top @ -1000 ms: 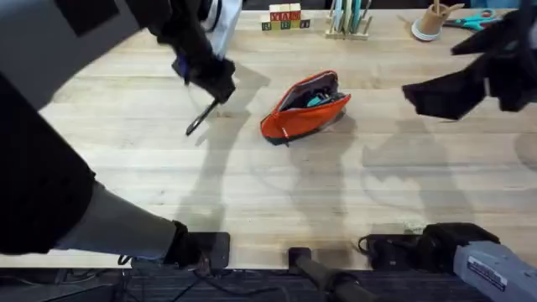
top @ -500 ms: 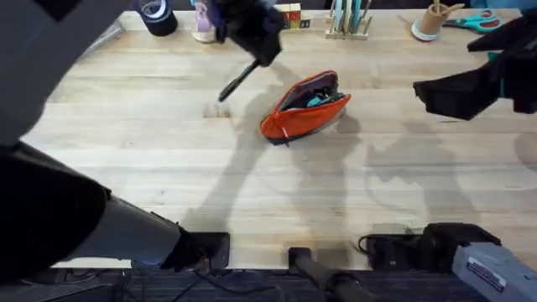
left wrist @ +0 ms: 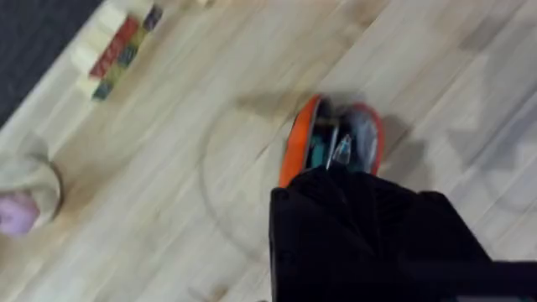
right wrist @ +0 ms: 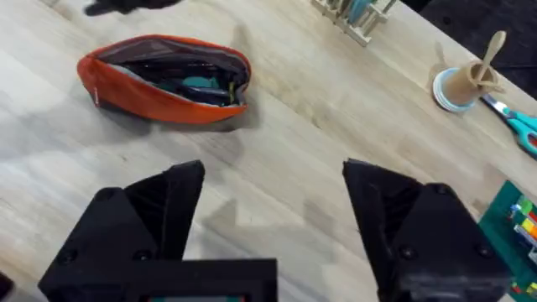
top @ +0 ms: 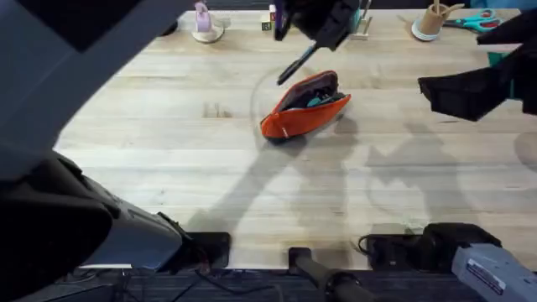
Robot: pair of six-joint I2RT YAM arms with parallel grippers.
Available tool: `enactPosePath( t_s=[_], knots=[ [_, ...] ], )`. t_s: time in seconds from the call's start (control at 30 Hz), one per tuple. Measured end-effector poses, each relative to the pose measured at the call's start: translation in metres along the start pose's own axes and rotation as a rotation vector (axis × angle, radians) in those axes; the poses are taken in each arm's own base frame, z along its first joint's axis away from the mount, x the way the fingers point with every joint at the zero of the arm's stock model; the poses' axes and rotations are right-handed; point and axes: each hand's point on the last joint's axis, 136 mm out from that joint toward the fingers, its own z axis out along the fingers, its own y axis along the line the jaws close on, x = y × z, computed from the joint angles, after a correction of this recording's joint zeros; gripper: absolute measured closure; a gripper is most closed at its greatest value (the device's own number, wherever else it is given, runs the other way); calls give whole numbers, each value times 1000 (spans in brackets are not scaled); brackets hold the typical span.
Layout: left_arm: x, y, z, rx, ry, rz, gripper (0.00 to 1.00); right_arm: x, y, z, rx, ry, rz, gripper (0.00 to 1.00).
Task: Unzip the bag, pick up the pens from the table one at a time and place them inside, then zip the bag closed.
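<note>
The orange bag [top: 302, 107] lies mid-table on the table [top: 168, 143] with its zipper open; dark contents and a teal item show inside [right wrist: 197, 80]. My left gripper [top: 316, 42] hangs just beyond the bag's far side, shut on a slim dark pen [top: 294, 65] that slants down toward the bag's far left rim. In the left wrist view the open bag [left wrist: 331, 143] lies right under my black fingers [left wrist: 361, 226]. My right gripper [top: 457, 91] hovers to the right of the bag, open and empty, its fingers [right wrist: 159, 214] spread wide with the bag [right wrist: 164, 80] ahead of them.
Along the far edge stand coloured blocks [left wrist: 113, 46], a wooden rack [right wrist: 352, 17], a cup with sticks [top: 433, 20], scissors [top: 470, 21] and a pink item on a dish [top: 204, 23]. A green mat [right wrist: 516, 218] lies at the far right.
My left arm has carried the pen rightward and toward the far edge, from the bag's left to just beyond it. The right gripper has barely moved and stays open.
</note>
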Motion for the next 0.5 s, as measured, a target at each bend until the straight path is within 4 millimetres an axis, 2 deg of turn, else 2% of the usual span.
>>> enactPosePath(
  t_s=[0.13,0.3,0.5],
  knots=[
    [-15,-14,0,26,-56,24,959,0,1,0,-2,-1,-5,4],
    [-19,-24,5,52,-64,30,959,-1,2,0,-6,-1,-8,4],
    [-7,-33,39,114,7,15,959,-1,2,0,-6,-1,-8,3]
  ],
)
